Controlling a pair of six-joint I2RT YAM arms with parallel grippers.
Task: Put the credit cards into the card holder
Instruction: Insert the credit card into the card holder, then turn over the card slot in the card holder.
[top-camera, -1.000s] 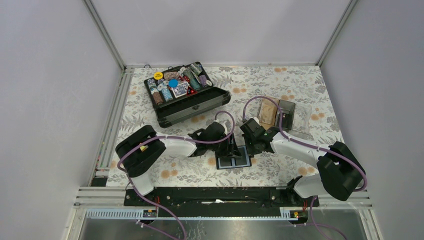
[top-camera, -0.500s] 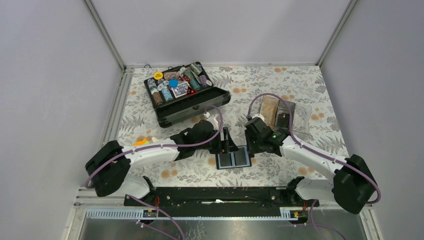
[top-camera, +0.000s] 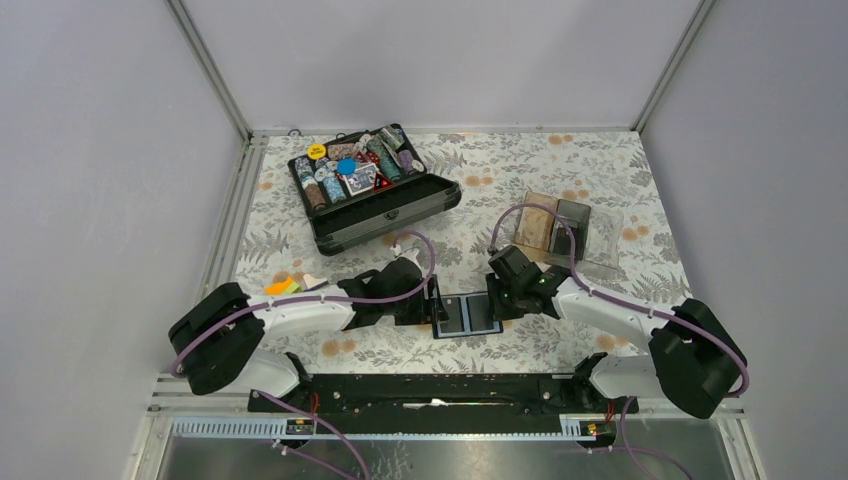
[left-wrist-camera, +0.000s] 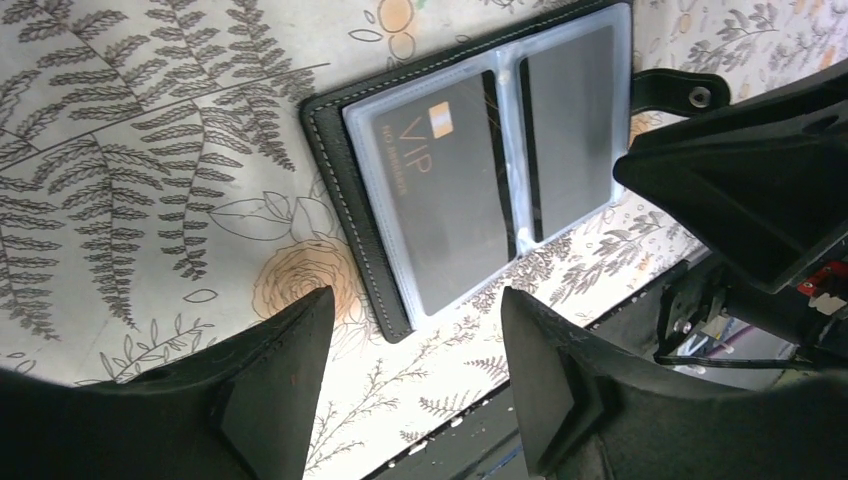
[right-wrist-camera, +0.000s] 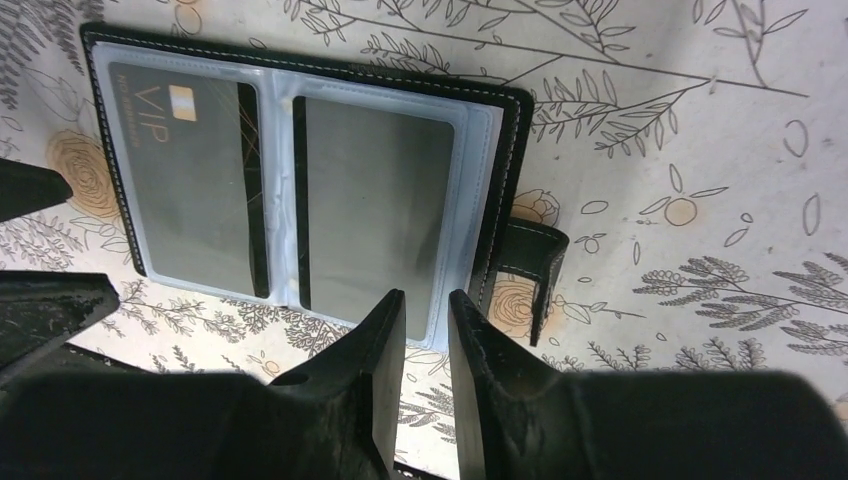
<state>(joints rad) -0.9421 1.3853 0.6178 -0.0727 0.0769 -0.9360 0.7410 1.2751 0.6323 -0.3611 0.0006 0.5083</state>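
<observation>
Grey walls (top-camera: 420, 60) box in a tabletop (top-camera: 560, 165) covered with a fern-and-flower cloth. An open chip case (top-camera: 372, 185) sits toward the far left corner and a clear tray (top-camera: 600, 235) sits by the right edge. A few loose cards (top-camera: 285, 285), orange and white, lie near the left edge.

The card holder (top-camera: 467, 314) lies at the middle of the near edge, spread flat, with two dark credit cards (left-wrist-camera: 445, 190) in its clear pockets. The left gripper (top-camera: 428, 300) is just left of it, fingers well apart on nothing. The right gripper (right-wrist-camera: 428, 300) is at its right side, fingers only slightly apart.

A second ago a flap of the holder stood upright between the two grippers; now it is down and both arms have moved sideways.
</observation>
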